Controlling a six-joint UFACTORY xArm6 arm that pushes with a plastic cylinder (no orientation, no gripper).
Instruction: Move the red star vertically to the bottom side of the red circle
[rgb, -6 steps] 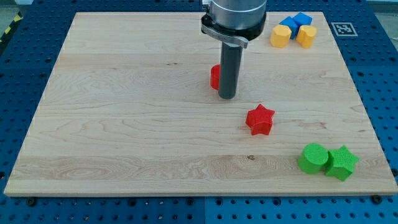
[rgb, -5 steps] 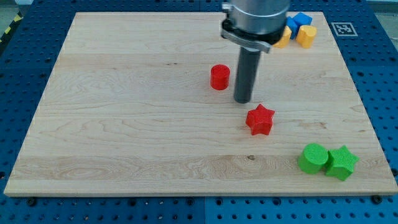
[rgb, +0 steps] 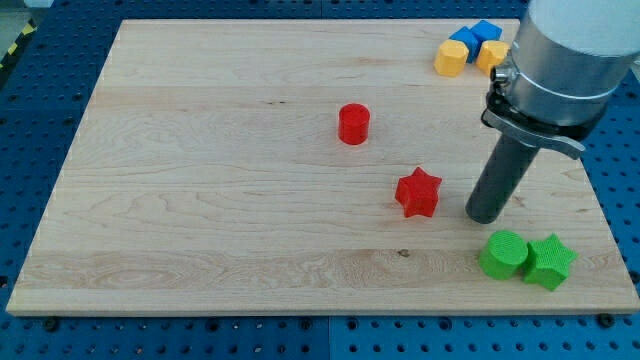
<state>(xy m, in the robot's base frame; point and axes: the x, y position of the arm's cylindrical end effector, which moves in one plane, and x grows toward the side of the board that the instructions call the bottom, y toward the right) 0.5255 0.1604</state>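
Observation:
The red star lies on the wooden board, to the lower right of the red circle. My tip rests on the board just to the right of the red star, a small gap apart from it. The tip is just above the green circle.
A green star touches the green circle near the view's bottom right. At the top right sit a yellow hexagon, a blue block and another yellow block, partly hidden by the arm.
My tip has moved from beside the red circle to the view's right and down, passing behind the red star, and now stands to the star's right. No block has moved.

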